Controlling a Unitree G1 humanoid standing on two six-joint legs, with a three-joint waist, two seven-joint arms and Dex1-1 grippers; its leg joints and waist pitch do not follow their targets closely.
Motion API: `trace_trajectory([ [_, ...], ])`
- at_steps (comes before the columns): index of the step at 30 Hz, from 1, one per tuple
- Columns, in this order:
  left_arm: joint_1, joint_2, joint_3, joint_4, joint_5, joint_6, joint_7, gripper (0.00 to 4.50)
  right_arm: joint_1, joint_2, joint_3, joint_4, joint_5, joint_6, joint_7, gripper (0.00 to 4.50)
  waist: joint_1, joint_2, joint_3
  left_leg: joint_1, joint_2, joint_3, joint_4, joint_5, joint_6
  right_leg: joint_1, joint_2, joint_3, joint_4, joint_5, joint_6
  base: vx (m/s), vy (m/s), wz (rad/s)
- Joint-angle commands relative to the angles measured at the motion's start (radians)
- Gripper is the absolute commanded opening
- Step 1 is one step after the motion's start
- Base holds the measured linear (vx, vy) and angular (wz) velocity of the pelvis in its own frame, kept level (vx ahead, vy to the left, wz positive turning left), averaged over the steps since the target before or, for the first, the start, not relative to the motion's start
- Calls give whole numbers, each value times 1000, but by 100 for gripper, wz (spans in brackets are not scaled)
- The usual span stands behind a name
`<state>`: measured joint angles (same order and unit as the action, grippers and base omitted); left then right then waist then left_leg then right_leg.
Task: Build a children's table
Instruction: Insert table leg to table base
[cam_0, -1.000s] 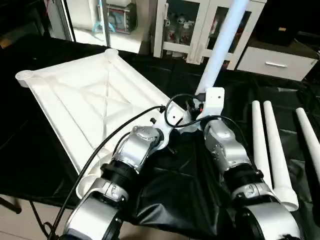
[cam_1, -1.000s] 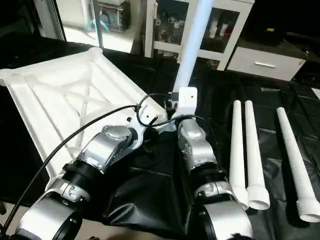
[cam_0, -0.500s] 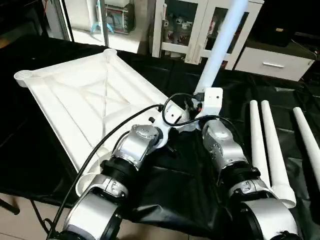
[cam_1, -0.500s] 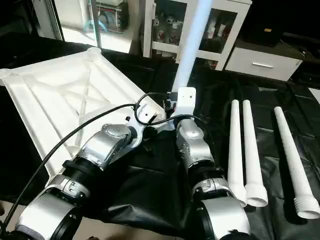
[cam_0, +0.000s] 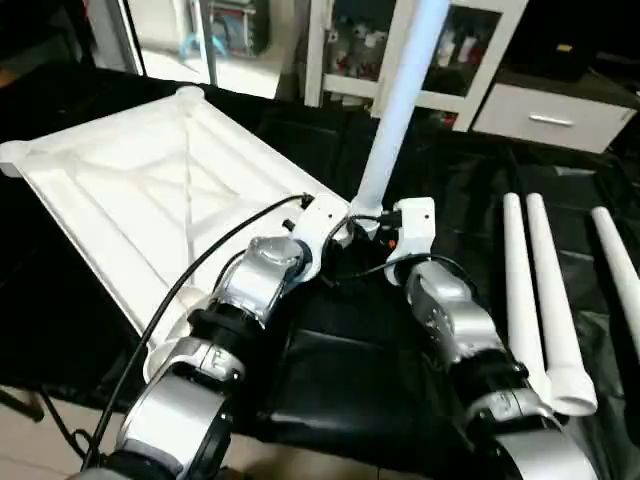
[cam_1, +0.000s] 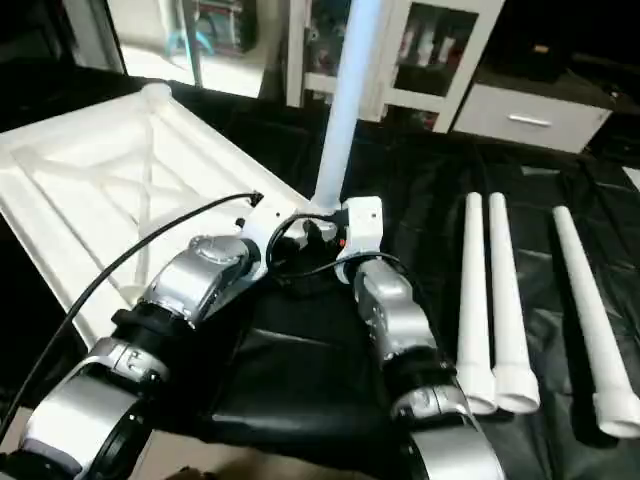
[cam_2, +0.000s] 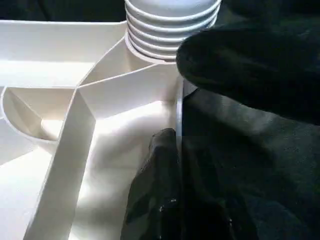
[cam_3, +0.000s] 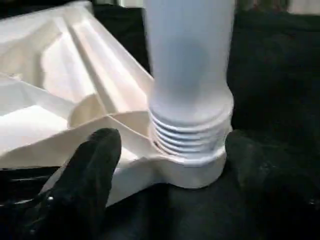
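Head views: tabletop (cam_0: 150, 190) lies underside up on black cloth (cam_0: 330, 370), ribs and X-brace showing. One leg (cam_0: 395, 105) stands in the near corner socket (cam_3: 192, 167), long axis close to upright, leaning slightly away from the robot toward the glass-door cabinet (cam_0: 400, 50). Both silver forearms converge on its base. Three spare legs (cam_1: 490, 300) lie side by side on the cloth off to the robot's right, well apart from the tabletop.

Left wrist view: left gripper (cam_2: 165, 165) with its fingers closed on the tabletop's edge wall by a rib. Leg threads sit just beyond it, several turns exposed above the socket.

Right wrist view: right gripper (cam_3: 167, 165) with its fingers (cam_3: 87, 170) spread wide, one on either side of the socket, not touching the leg. The leg's threaded end rises straight ahead between them.

Judgement: leg is only partly screwed in. The right arm is placed for the next turn: closing would take the leg just above the threads, then twist about the upright axis. The left braces the tabletop.
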<state>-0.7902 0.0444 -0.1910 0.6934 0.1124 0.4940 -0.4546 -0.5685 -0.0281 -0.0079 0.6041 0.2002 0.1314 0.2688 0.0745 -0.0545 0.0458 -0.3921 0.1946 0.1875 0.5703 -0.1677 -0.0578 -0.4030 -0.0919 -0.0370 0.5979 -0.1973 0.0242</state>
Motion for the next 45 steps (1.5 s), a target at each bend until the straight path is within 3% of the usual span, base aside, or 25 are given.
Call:
trace_trajectory([
  [1, -15, 4, 13, -13, -10, -37, -4, 0, 26, -24, 1, -80, 15, 36, 24, 406, 15, 1, -73, 30, 29, -5, -42, 15, 128, 59, -42, 24, -27, 247, -294, 0, 0, 0],
  [8, 1, 11, -10, -24, -15, -62, -46, 0, 108, -83, -18, -275, 45, 123, 60, 446, 28, -2, -69, 32, 28, -4, -45, -21, 101, 58, -42, 26, -32, 178, -270, 0, 0, 0],
  [11, 32, 28, -40, -57, -16, -103, -109, 0, 175, -160, -13, -399, 78, 187, 149, 446, 30, 0, -66, 31, 29, -4, -47, -54, 91, 58, -43, 27, -37, 135, -259, 0, 0, 0],
  [13, 66, 50, -63, -92, -17, -115, -163, 0, 241, -246, 0, -475, 99, 222, 260, 446, 42, -5, -66, 30, 32, -5, -45, -51, 95, 63, -43, 28, -35, 149, -247, 0, 0, 0],
  [18, 121, 78, -69, -156, -56, -145, -256, 0, 320, -339, -5, -540, 149, 240, 394, 446, 45, -2, -58, 32, 34, -4, -53, -157, 70, 54, -48, 29, -53, -18, -232, 0, 0, 0],
  [22, 169, 115, -90, -223, -83, -166, -341, 0, 359, -400, -7, -576, 180, 253, 482, 446, 45, 3, -58, 31, 37, -6, -55, -187, 55, 49, -50, 29, -57, -97, -216, 0, 0, 0],
  [31, 290, 223, -145, -428, -155, -149, -592, 0, 374, -471, -1, -618, 239, 274, 634, 446, 52, 0, -58, 30, 38, -2, -54, -158, 58, 41, -47, 28, -51, -102, -207, 0, 0, 0],
  [45, 359, 309, -188, -556, -171, -113, -709, 0, 370, -567, 71, -607, 220, 254, 813, 446, 53, -2, -58, 29, 36, 0, -50, -155, 58, 40, -46, 29, -48, -114, -204, 0, 0, 0],
])
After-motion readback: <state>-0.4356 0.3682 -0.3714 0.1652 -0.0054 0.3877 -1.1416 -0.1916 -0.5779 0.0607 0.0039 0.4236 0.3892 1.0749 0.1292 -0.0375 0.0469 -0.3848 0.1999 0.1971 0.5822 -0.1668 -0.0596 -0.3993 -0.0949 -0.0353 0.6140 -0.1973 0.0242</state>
